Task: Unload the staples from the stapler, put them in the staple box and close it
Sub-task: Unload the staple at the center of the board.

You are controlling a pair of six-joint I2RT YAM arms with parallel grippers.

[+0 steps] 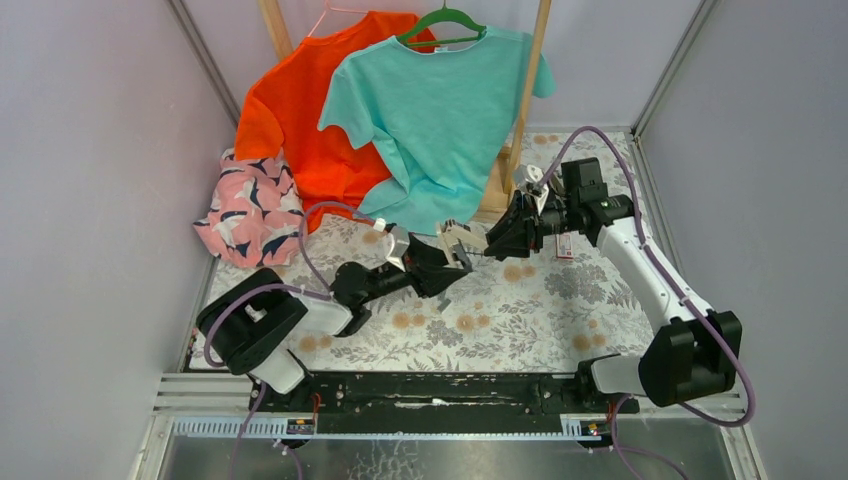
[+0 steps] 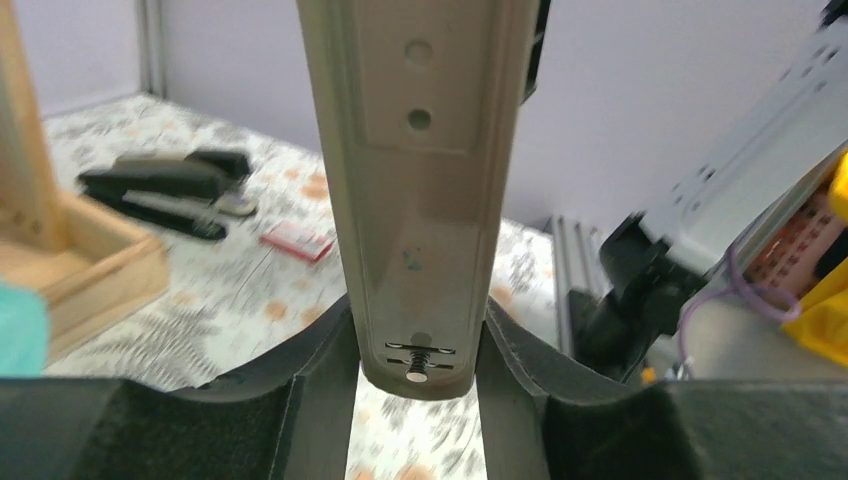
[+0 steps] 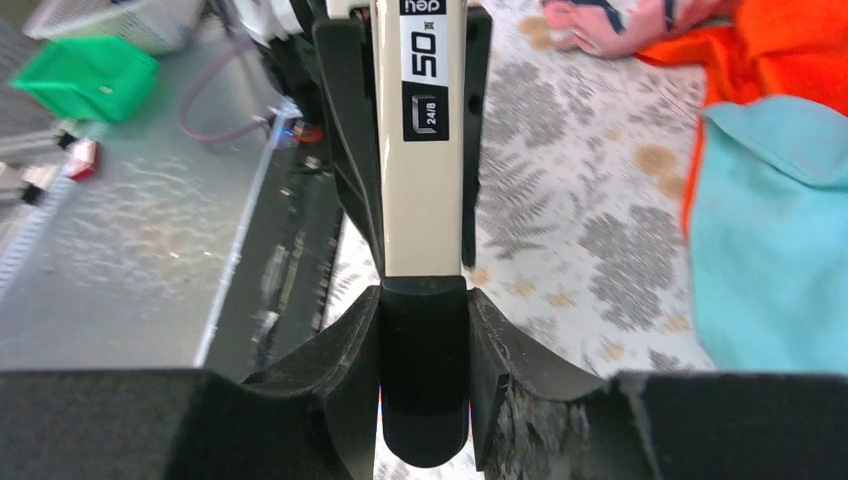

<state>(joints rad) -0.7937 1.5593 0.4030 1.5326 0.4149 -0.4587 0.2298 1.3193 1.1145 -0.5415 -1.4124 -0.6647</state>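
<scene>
Well under way, I judge: the long cream plastic stapler with a black end cap [image 3: 420,200] hangs above mid-table, the left gripper [image 2: 418,365] clamped on it from 8 o'clock and the right gripper [image 3: 425,390] from 3 o'clock, and a strip of thin silvery staples lies on the table below.

Readable print: on the cream stapler only.
Right wrist view: the stapler [image 3: 420,200] carries a large black "50" on its cream top, and a tiny mark beside it is too small to read. Just below sits a black label [image 3: 432,109] reading "24/8". A word at the upper frame edge is cut off and illegible. Left wrist view: print on the pink-and-white box [image 2: 297,241] is blurred.
</scene>
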